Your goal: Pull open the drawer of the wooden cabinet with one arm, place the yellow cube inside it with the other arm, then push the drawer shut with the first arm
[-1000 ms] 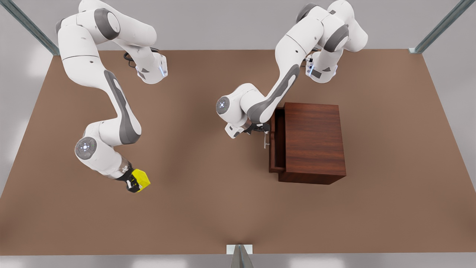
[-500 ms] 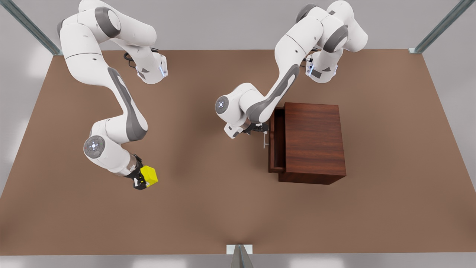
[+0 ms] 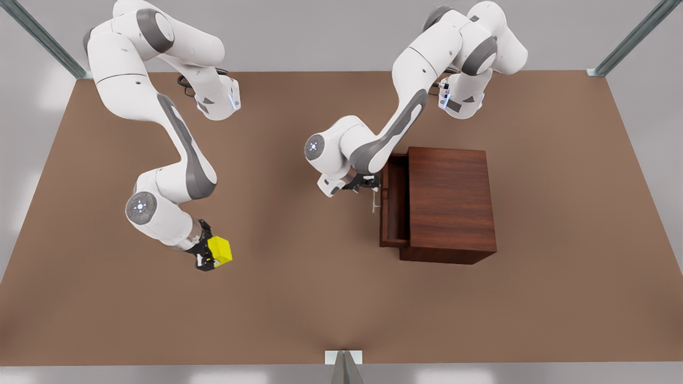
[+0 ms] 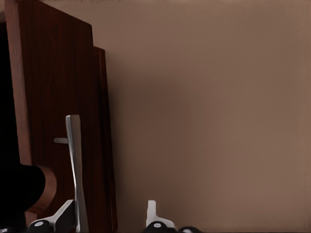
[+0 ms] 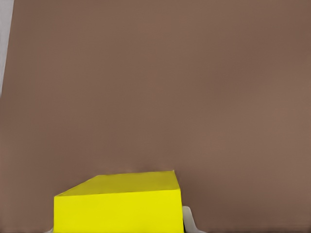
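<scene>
The wooden cabinet [image 3: 451, 205] stands right of the table's middle in the front view. Its drawer [image 3: 394, 202] is pulled partly out toward the front view's left, and the dark inside shows. My left gripper [image 3: 368, 184] is at the drawer's silver bar handle [image 3: 375, 201]. In the left wrist view the handle [image 4: 73, 160] lies against one of the fingers [image 4: 62, 217], while the other stands well apart, so that gripper [image 4: 109, 216] is open. My right gripper [image 3: 208, 256] is shut on the yellow cube [image 3: 220, 249] at the front view's left, above the table. The right wrist view has the cube [image 5: 119, 206] close up.
The brown table [image 3: 299, 298] stretches bare between the cube and the drawer. Both arm bases sit at the far edge. A metal post [image 3: 344, 368] stands at the middle of the near edge, and frame struts rise at the far corners.
The drawer has slid farther out toward the front view's left with my left gripper at its handle. My right gripper has carried the yellow cube toward the front view's right and slightly farther back.
</scene>
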